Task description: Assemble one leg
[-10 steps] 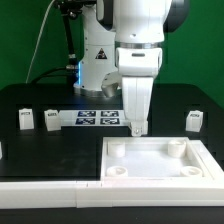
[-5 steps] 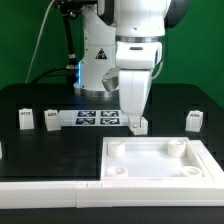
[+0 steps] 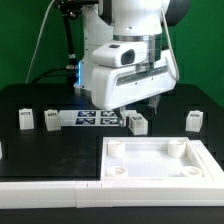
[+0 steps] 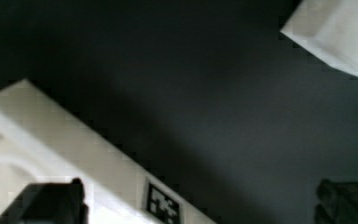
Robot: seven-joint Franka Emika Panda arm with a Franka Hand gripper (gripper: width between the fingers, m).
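Note:
Several small white legs with tags stand on the black table: two at the exterior view's left (image 3: 26,119) (image 3: 48,121), one in the middle (image 3: 137,123), one at the right (image 3: 195,120). My gripper (image 3: 133,108) hangs upright just above the middle leg, jaws wide apart and holding nothing. In the wrist view both dark fingertips (image 4: 51,205) show far apart. A white part with a tag (image 4: 160,200) lies between them, nearer one finger and not clamped.
The large white square panel (image 3: 160,160) with round corner sockets lies at the front. The marker board (image 3: 98,118) lies behind the middle leg. The robot base stands at the back. Another white part (image 4: 336,30) shows at the wrist view's edge.
The hand stood upright with its fingers down at the middle leg. It has since risen a little and turned about its upright axis; the leg stays on the table.

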